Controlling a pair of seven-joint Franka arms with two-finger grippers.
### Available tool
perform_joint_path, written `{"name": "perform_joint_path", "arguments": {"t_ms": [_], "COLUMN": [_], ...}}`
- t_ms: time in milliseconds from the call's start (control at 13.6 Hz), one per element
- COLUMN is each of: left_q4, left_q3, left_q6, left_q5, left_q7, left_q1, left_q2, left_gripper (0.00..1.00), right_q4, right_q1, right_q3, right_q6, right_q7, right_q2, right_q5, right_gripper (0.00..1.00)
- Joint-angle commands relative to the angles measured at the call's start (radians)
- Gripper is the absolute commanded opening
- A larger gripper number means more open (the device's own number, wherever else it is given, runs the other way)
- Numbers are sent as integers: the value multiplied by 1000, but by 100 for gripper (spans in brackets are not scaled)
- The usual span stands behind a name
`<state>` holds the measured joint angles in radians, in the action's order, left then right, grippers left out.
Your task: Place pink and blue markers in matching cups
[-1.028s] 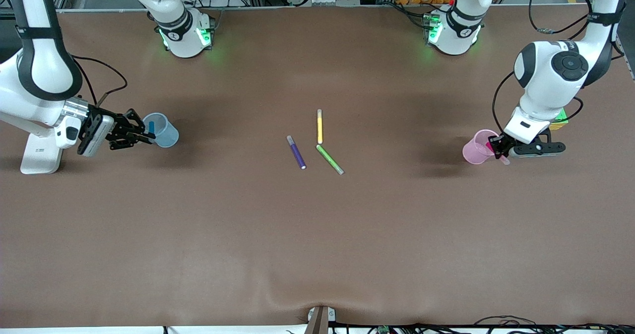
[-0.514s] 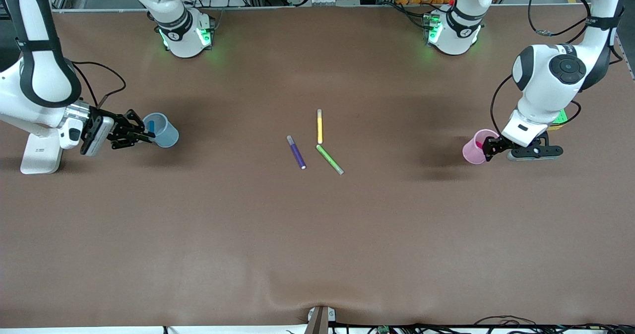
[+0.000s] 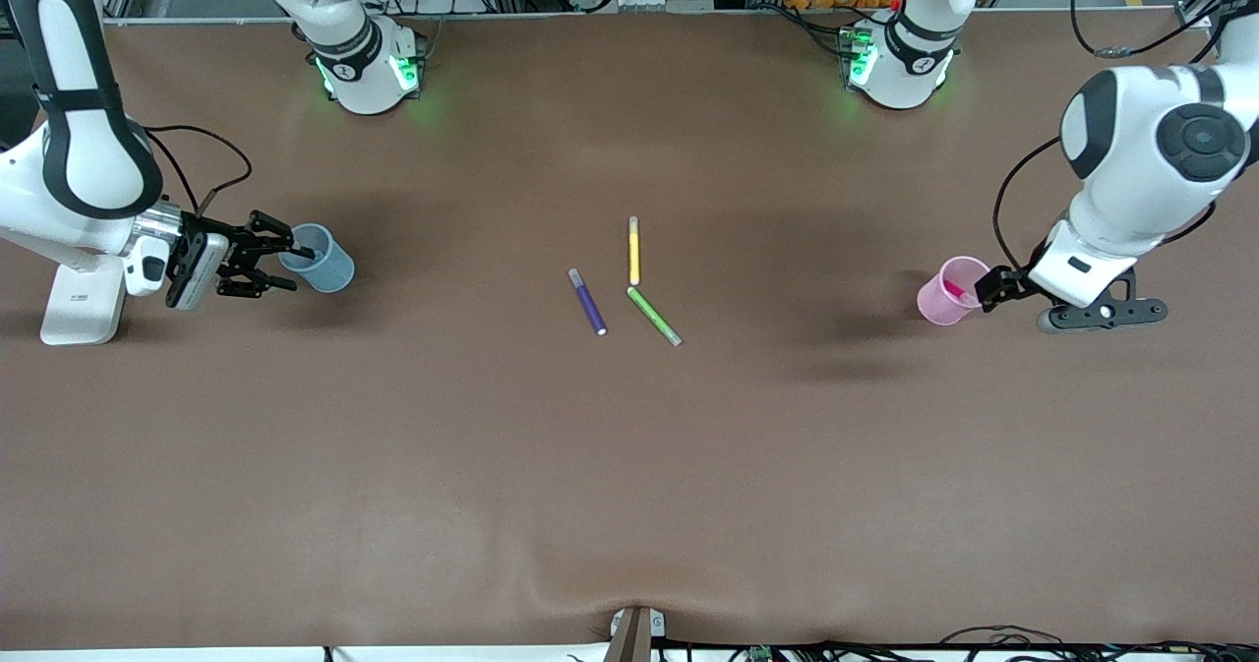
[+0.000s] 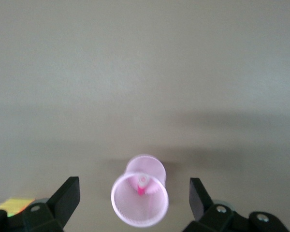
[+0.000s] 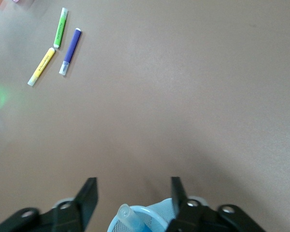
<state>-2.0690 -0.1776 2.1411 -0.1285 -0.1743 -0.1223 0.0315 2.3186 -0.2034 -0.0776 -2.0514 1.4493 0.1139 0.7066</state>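
The pale pink cup (image 3: 946, 293) stands upright toward the left arm's end of the table, with the pink marker (image 3: 954, 288) in it. My left gripper (image 3: 991, 288) is open beside the cup, apart from it. In the left wrist view the pink cup (image 4: 140, 203) shows between the open fingers with the pink marker (image 4: 141, 186) standing inside. The pale blue cup (image 3: 320, 261) stands toward the right arm's end. My right gripper (image 3: 278, 261) is open beside its rim. The right wrist view shows the blue marker (image 5: 130, 217) leaning in the blue cup (image 5: 157, 220).
A yellow marker (image 3: 633, 249), a dark purple marker (image 3: 588, 301) and a green marker (image 3: 654, 316) lie together at the table's middle. They also show in the right wrist view, where the purple marker (image 5: 71, 50) lies to the right of the other two. A white block (image 3: 79, 303) stands by the right arm.
My left gripper let go of the pink marker, which now sits in the pink cup, and drew back toward the left arm's end. My right gripper backed slightly off the blue cup.
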Motion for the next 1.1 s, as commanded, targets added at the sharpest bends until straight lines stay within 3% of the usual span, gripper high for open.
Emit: {"name": "perform_joint_path", "arguments": {"t_ms": [0, 294, 440, 734, 1028], "left_q4": [140, 323, 403, 507, 517], "left_q3": [-22, -23, -25, -11, -16], "left_q6": [-221, -491, -593, -638, -688], "left_q5": [24, 85, 87, 75, 87], "left_q7": [6, 13, 16, 111, 90], "left_q1": [-5, -6, -7, -10, -10], "left_q2": [-19, -45, -47, -38, -80], "left_gripper": [100, 100, 100, 100, 100], "right_q4": [-43, -249, -371, -632, -885], "right_q1": [-40, -44, -27, 58, 173], "right_q3": [15, 15, 16, 21, 21], "right_q6": [69, 187, 261, 372, 503], "right_q7": [14, -388, -655, -1114, -1205], "right_q2": [-10, 22, 29, 36, 70], "right_q5": [31, 21, -31, -310, -618], "right_gripper": [100, 100, 100, 100, 100]}}
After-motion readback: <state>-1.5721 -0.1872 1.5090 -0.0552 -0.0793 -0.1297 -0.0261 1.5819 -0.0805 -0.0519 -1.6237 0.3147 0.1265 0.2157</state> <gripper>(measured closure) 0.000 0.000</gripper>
